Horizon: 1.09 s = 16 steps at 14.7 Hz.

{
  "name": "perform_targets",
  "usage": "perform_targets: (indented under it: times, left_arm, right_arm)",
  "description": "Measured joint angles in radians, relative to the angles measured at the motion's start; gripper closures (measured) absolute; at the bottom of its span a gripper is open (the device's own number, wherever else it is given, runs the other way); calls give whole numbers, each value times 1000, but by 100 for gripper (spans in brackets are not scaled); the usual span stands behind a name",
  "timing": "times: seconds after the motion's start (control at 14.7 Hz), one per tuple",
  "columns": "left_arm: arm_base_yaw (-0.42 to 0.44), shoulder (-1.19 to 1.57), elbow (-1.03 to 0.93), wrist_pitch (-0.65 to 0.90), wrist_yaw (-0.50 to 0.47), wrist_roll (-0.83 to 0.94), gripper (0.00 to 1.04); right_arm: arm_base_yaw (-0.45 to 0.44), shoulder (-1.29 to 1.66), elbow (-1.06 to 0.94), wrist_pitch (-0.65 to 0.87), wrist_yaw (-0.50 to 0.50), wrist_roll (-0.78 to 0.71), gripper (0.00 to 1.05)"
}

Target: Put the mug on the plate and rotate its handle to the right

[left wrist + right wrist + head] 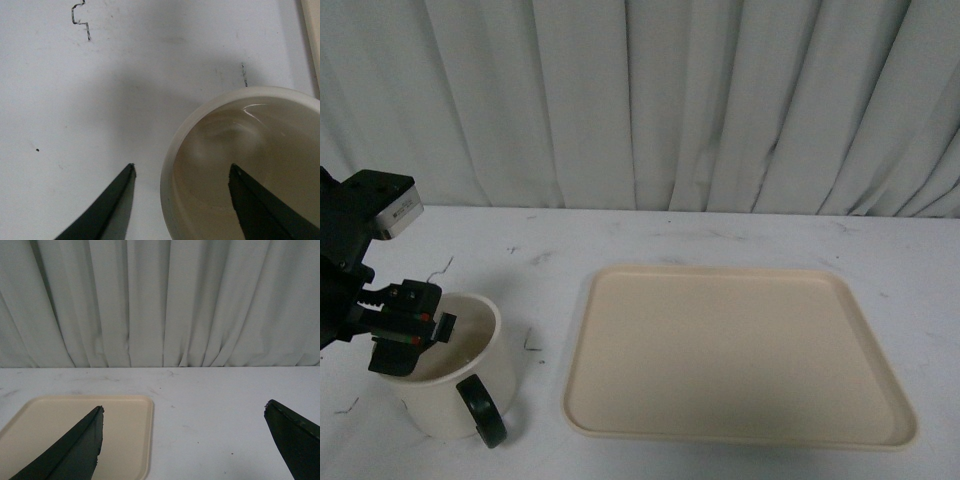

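The cream-white mug [440, 405] stands upright on the white table, left of the plate [735, 350]. Its dark handle [482, 410] points toward the front right. The smiley face does not show. My left gripper [415, 335] is open at the mug's left rim. In the left wrist view the left gripper [183, 169] straddles the mug wall [169, 165], one finger inside the mug and one outside. The plate is empty. My right gripper [184, 407] is open and empty above the table, right of the plate's edge [125, 430]. It does not show in the front view.
A grey curtain [670, 100] hangs behind the table's far edge. The white table [550, 250] has small black marks. A strip of the plate's rim [312, 40] shows at the edge of the left wrist view.
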Motion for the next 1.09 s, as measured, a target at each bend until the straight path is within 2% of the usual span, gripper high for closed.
perform_targets:
  times: [0.27,0.34,0.68,0.89,1.09]
  left_arm:
    - [-4,-3,16,-13,-10,-13,95]
    - [-11,-21,15,-24,-6,-21,102]
    - [-75,-222,56,-145,-14,-1,102]
    - [-196,-259,144,-160,-69,-63,102]
    - [-335,-181,199,-179,-127,-238,102]
  right_arm:
    - [0,0,0,0,0,0,6]
    - [0,0,0,0,0,0,6]
    - [0,0,0,0,0,0,6]
    - [0,0,0,0,0,0,6]
    - [0,0,0,0,0,0,6]
